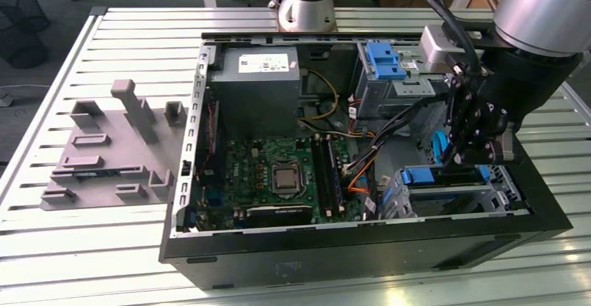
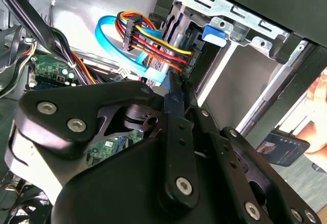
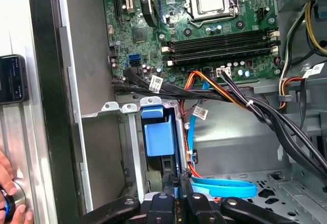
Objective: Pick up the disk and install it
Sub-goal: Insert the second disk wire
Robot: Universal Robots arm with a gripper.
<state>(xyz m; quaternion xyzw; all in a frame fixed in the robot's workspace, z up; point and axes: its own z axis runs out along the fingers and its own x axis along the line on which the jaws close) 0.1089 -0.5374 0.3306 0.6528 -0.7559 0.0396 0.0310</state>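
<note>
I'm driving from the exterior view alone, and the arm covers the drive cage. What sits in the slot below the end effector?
Observer: In the first wrist view, a blue plastic piece sits in the cage slot, right in front of the end effector. I cannot tell whether a drive is behind it.
Operator: Any cables close to that slot?
Observer: Yes. A flat blue cable lies on the case floor beside the slot.
Operator: Is anything outside the case on that side?
Observer: A phone lies on the table just past the case wall, and a person's hand is on the table near it.
</note>
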